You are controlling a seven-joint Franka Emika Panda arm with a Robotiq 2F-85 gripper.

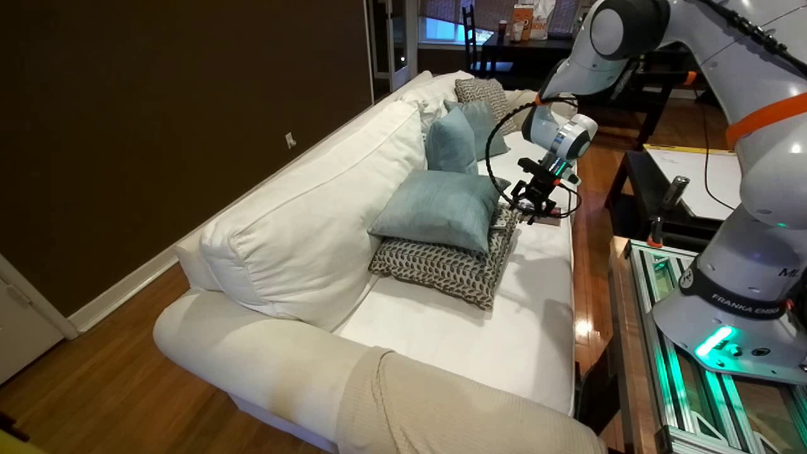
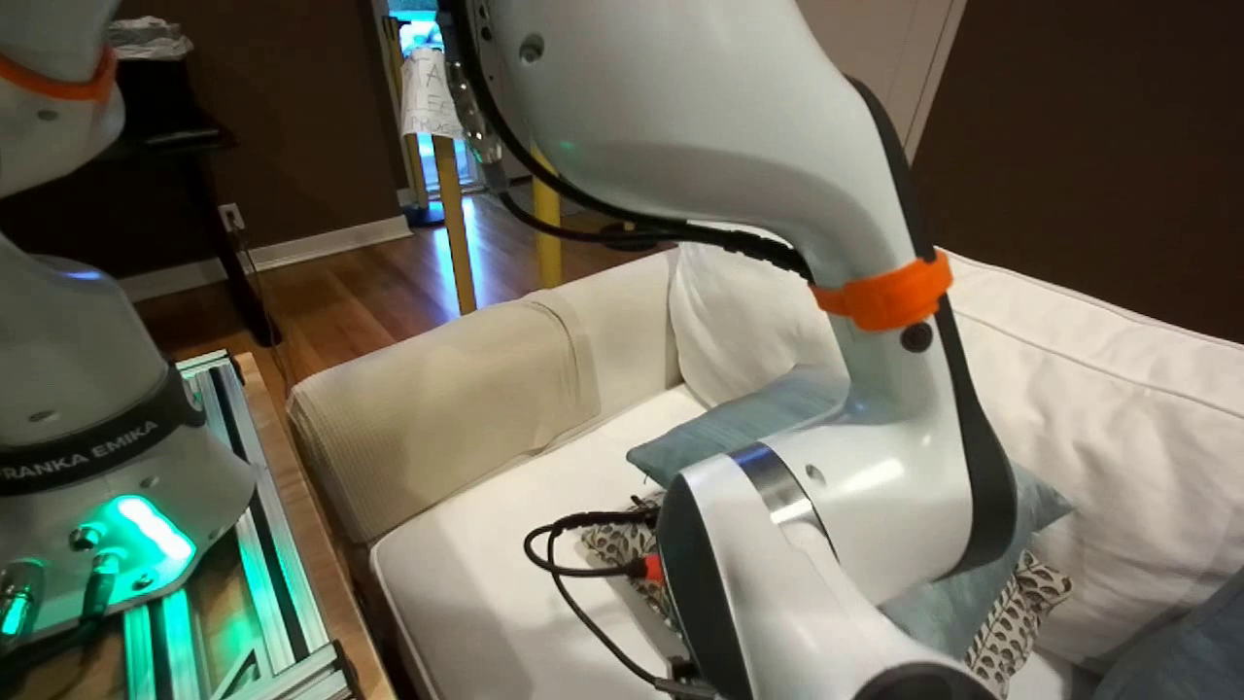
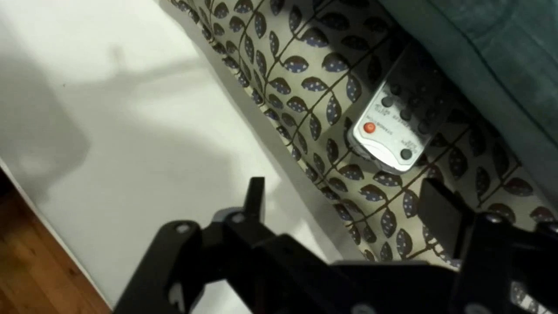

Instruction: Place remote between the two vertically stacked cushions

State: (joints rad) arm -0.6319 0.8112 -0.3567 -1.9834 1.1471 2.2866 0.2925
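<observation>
Fingers (image 3: 440, 213) parted, holding nothing; remote (image 3: 390, 126) lies on leaf-print cushion (image 3: 305, 87), inner end apparently under edge of blue cushion (image 3: 510, 56), outer end sticking out; insertion looks partly done, deeper push probably outstanding

Kinda dim overall: wall (image 1: 157, 126) nearly black, bluish window (image 1: 441, 30), hot glare spot on the floor (image 1: 584, 328). The base light (image 2: 151, 530) is blown out with green spill. In the wrist view, soft shadows cross the seat (image 3: 174, 165), the remote (image 3: 388, 137) has glare at one end and shade at the other, and the jaws look fuzzy.
</observation>
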